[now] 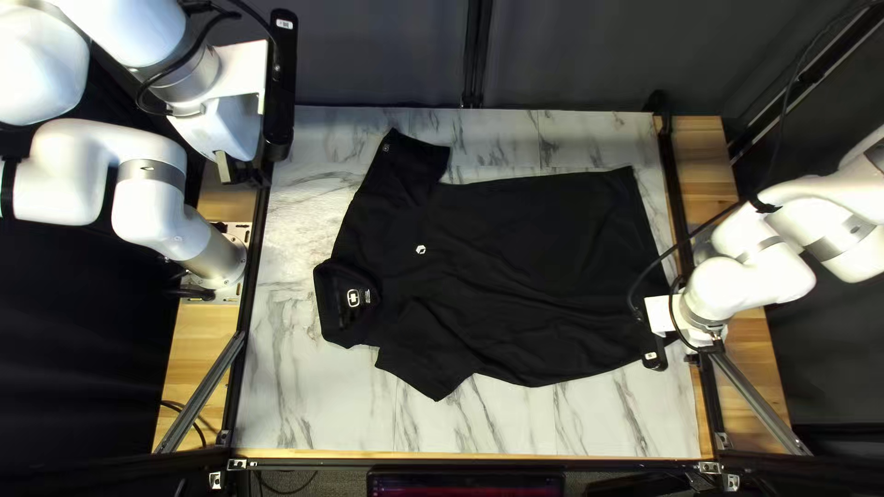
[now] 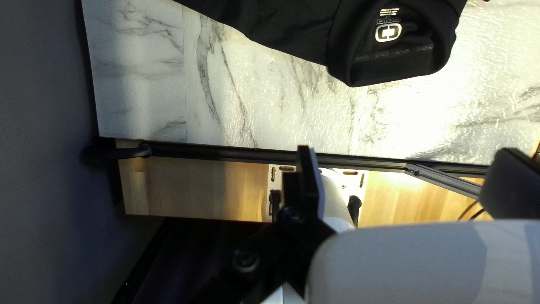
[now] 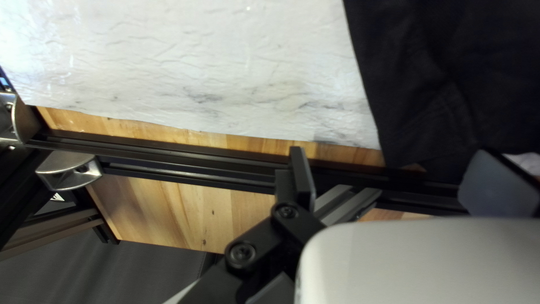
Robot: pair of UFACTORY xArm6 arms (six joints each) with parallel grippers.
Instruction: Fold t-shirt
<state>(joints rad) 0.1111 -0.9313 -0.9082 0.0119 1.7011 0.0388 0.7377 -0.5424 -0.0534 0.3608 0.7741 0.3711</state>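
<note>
At the near edge, a screen is seen beyond the rail, partly cut off. The marble-patterned surface is largely covered by the black t-shirt, which is spread out unfolded, wrinkled across its near half. The near sleeve is angled toward the near edge. The near end of the hem is reached by the right hand, which is held over the surface's right edge; its fingers are spread apart, with nothing gripped. The collar is turned toward the left edge, its inner label exposed, and a small white mark is seen on the chest. Farther back, the left hand is raised past the left edge, well apart from the cloth, its fingers parted too. The far sleeve is pointed at the far edge, beyond which a dark curtain is hung.
</note>
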